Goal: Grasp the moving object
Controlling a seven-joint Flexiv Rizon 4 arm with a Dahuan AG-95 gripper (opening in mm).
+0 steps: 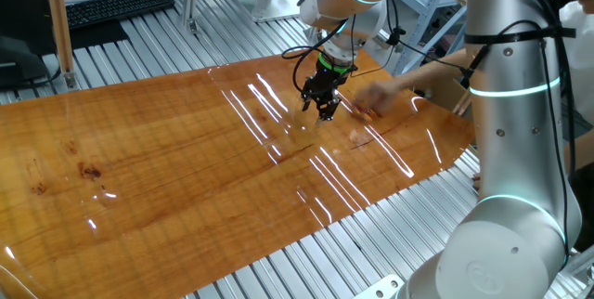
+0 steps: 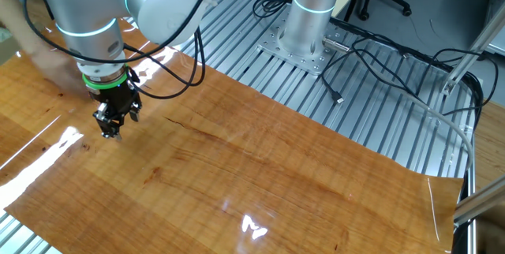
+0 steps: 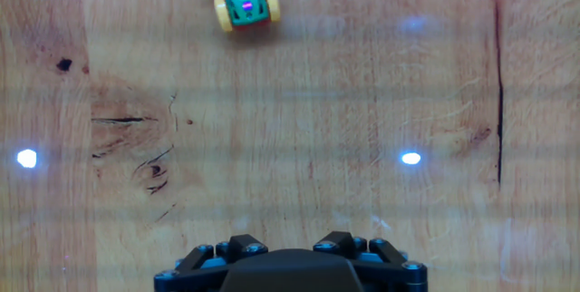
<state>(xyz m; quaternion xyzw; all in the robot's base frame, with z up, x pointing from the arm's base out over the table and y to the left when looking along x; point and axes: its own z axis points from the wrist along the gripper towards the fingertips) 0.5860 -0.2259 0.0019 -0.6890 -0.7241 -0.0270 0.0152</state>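
Note:
The moving object is a tiny toy car (image 3: 243, 2), green with yellow wheels and a red dot. It stands on the wooden tabletop at the top edge of the hand view, left of centre and far ahead of my fingers. I cannot pick it out in either fixed view. My gripper (image 3: 288, 242) hangs just above the wood, open and empty, with only its two black fingertips (image 3: 237, 243) showing at the bottom. It also shows in one fixed view (image 1: 322, 106) and in the other fixed view (image 2: 110, 128).
A person's blurred hand (image 1: 376, 95) reaches over the table just right of my gripper, and it also shows in the other fixed view (image 2: 43, 53). The wooden board (image 1: 186, 178) lies on a slatted metal bench. A dark crack (image 3: 497, 83) runs through the wood.

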